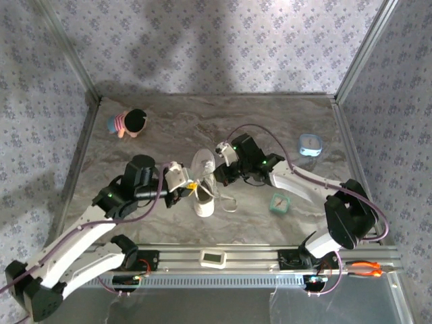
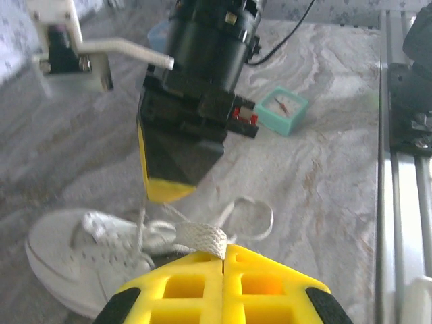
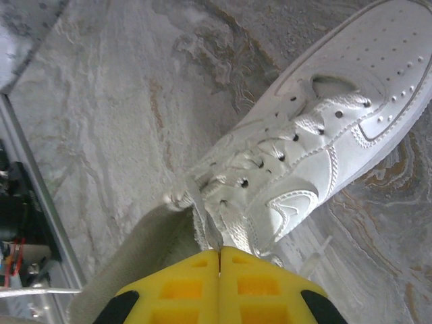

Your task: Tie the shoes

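Both jaws together | left jaws clamped on lace [image 2: 202, 237]; right jaws at sneaker [image 3: 337, 135], hold unclear

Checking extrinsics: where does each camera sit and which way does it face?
Top external: above, behind the bases, looking down on the table; left arm, right arm show.
Left wrist: faces across the sneaker toward the right tool; left tool shut on lace.
Right wrist: looks down on sneaker; right tool shut on lace.
Shared: the sneaker.
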Robot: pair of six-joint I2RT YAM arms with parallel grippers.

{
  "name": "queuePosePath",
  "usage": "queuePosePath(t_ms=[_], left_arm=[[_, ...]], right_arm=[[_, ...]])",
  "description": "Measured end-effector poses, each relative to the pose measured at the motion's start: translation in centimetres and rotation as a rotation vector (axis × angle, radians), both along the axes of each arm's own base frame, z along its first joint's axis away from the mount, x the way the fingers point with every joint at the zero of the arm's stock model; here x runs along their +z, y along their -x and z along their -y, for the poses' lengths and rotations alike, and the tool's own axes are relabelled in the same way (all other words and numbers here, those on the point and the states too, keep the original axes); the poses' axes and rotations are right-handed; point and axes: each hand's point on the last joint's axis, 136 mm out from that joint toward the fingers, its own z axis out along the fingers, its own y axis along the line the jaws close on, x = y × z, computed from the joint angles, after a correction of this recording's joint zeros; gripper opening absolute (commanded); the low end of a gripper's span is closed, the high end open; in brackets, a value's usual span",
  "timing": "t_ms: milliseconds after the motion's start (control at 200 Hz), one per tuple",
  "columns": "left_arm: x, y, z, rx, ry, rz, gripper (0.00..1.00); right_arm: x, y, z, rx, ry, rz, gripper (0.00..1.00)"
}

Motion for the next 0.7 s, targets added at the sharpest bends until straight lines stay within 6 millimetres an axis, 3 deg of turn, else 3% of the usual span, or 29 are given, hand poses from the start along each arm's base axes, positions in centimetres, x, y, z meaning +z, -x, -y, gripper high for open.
queuePosePath(t_ms=[255,700], left_arm=[[-0.2,-2.3,3.2,-0.096,-0.025,0.115,0.00],[-0.2,-5.1,4.9,-0.112,-0.036,0.274,0.00]], right_arm=[[0.4,-0.3,0.1,0.004,-0.059,-0.077,0.00],[0.3,-1.0,-0.1,0.009,-0.114,-0.175,0.00]])
